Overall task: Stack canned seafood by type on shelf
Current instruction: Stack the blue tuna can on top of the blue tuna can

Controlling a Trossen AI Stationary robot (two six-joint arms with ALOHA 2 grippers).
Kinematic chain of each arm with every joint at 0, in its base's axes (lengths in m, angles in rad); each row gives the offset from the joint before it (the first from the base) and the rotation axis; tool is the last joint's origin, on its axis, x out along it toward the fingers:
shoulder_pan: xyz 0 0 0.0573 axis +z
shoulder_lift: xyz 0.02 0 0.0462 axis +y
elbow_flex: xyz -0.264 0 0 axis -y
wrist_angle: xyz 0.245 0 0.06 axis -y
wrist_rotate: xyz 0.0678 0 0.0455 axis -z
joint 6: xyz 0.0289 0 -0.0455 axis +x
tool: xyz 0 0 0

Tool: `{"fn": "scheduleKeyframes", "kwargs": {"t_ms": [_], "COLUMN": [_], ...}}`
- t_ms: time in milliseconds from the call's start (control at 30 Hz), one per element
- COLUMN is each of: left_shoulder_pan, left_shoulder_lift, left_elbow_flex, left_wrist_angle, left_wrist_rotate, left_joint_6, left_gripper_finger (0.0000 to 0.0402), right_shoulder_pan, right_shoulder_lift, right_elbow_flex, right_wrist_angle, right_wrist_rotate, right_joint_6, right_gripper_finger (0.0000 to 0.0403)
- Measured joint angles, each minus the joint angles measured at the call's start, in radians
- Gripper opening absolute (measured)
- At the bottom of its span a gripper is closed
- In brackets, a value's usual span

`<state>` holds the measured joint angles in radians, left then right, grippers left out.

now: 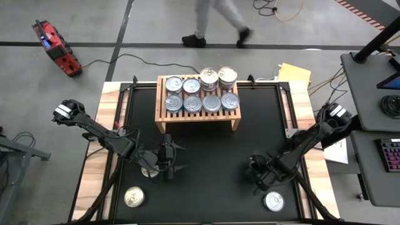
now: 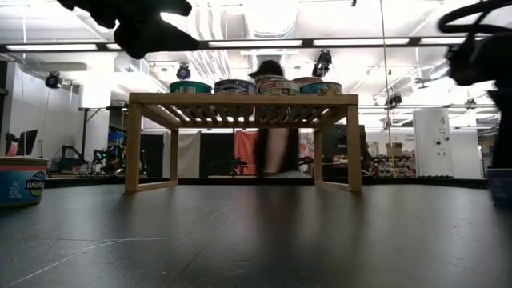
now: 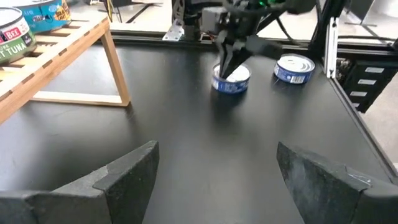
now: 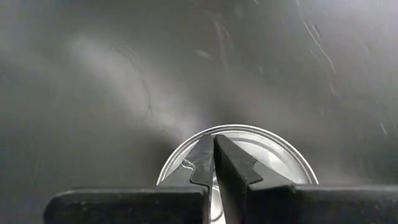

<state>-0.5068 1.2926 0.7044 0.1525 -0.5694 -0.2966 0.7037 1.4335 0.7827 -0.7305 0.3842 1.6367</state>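
My right gripper [image 4: 214, 163] hangs with its fingers pressed together, directly over a silver-lidded tin [image 4: 273, 155] on the black table [image 1: 206, 150], at about 5 o'clock from the shelf [image 1: 199, 94]. My left gripper [image 1: 164, 164] stands apart and empty at 7 o'clock from the shelf. Another tin [image 1: 273, 200] lies just beyond at 5 o'clock.
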Motion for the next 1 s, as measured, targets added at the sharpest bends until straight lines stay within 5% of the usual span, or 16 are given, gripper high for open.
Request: {"fn": "scheduleKeyframes", "kwargs": {"t_ms": [467,800,1000], "left_shoulder_pan": [0.000,0.000,0.000], "left_shoulder_lift": [0.069,0.277,0.361], "left_elbow_flex": [0.000,0.027,0.071], "left_wrist_angle": [0.151,0.385,0.387], "left_wrist_rotate": [0.001,0.001,-0.048], "left_joint_6": [0.029,0.106,0.100], "left_gripper_finger": [0.0309,0.0309,0.0309], "right_shoulder_pan": [-0.058,-0.025,0.041], "right_shoulder_lift": [0.013,0.002,0.003], "right_elbow_flex": [0.108,0.203,0.152], "right_wrist_angle": [0.051,-0.250,-0.246], "right_wrist_rotate": [0.206,0.009,-0.001], "right_joint_6": [-0.317,-0.222,-0.085], "right_gripper_finger": [0.0009,0.0009,0.0009]}}
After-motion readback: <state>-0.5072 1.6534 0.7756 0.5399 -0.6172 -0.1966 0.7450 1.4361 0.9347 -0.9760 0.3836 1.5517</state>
